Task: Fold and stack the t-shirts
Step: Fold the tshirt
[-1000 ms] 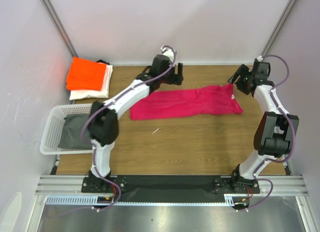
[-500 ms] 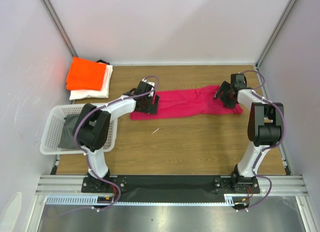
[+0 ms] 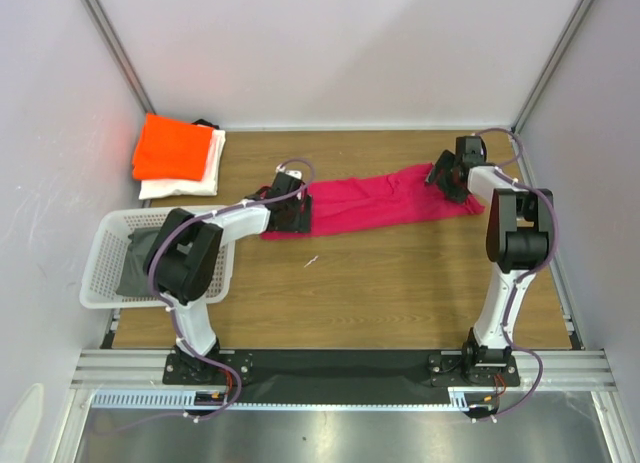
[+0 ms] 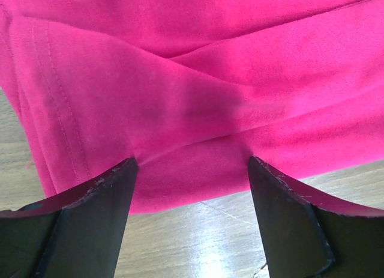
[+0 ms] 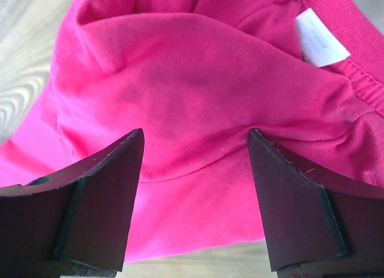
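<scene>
Two arm bases of mine sit bolted by a metal rail (image 3: 120, 368) at the near edge, and beyond it runs the wood-grain counter (image 3: 400, 293). At near left, a white lattice basket (image 3: 97, 273) holds grey cloth (image 3: 145, 258). Across the counter's middle the magenta t-shirt (image 3: 370, 203) lies in a long, rumpled band. My left pincer (image 4: 192, 164) stands wide over its left hem end. My right pincer (image 5: 195, 137) stands wide over the collar end, with the white label (image 5: 321, 44) just past it. In the far left corner the orange t-shirt (image 3: 170, 148) lies folded on the white t-shirt (image 3: 185, 186). Pale walls (image 3: 330, 53) close in three sides.
</scene>
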`<state>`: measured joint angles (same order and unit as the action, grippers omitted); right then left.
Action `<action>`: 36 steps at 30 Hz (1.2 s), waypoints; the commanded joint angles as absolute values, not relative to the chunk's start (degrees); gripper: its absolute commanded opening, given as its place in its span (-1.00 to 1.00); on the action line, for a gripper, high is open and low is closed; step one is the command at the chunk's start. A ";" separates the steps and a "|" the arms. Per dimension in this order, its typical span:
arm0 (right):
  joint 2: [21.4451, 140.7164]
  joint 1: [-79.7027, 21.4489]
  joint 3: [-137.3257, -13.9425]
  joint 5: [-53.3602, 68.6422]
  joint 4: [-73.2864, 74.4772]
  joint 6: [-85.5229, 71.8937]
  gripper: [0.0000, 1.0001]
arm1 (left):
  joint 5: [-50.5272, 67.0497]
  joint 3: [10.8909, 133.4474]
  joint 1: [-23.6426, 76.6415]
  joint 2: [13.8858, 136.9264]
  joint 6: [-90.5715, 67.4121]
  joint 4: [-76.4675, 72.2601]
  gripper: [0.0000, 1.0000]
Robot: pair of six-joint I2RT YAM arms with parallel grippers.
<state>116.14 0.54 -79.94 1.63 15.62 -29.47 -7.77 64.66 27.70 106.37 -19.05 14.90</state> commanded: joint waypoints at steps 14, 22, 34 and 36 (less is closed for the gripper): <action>130.95 -3.51 -96.50 5.62 13.45 -24.96 0.50 | 2.98 52.04 45.15 95.55 -35.32 24.26 0.52; 139.03 -9.30 -109.32 9.05 17.57 -22.42 0.54 | 11.24 53.25 59.57 97.72 -40.17 22.50 0.50; 147.30 -16.70 -126.43 12.83 22.57 -20.57 0.58 | 13.63 61.87 70.84 104.68 -32.79 20.37 0.52; 146.26 -16.79 -129.89 13.53 26.00 -19.87 0.58 | 9.60 65.12 70.75 102.23 -31.38 23.45 0.54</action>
<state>145.10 -16.32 -124.44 11.38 19.09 -21.80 11.60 62.17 70.11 103.00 -34.02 16.51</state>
